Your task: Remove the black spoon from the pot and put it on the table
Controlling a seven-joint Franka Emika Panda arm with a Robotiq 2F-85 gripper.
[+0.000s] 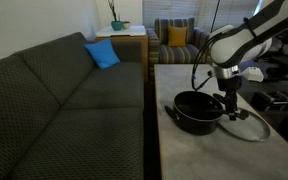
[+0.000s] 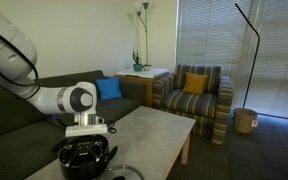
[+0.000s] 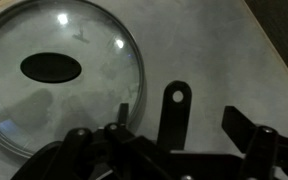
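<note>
sofa [image 1: 74, 95]: it fills the 9 o'clock side of the scene and has no part in the job. Don't swing toward it.
table [image 1: 184, 155]: the grey top is bare at 6 o'clock of the pot [image 1: 192, 113]. To my eye that is the easiest place to set the spoon down.
pot: it stands uncovered, so you can reach in from straight above.
gripper [image 1: 230, 103]: it hangs pointing down at the pot's 3 o'clock rim, on the lid side. I judge it is there because the handle leans out over that rim.
spoon [image 3: 175, 108]: in the wrist view, a slim black bar with a hole at its end points to 12 o'clock between the fingers [image 3: 236, 126]. I take it for the spoon's handle. In both exterior views it is lost against the black pot and gripper, so you cannot tell whether its bowl is in the pot.
grip: a gap shows on each side of the handle in the wrist view. The fingers are spread, not pinching.
lid [image 1: 252, 127]: the glass lies flat, knob up, just beside the pot at 3 o'clock. It was likely parked there to open the pot, and it takes up table space on that side, so steer the spoon clear of it.
</note>
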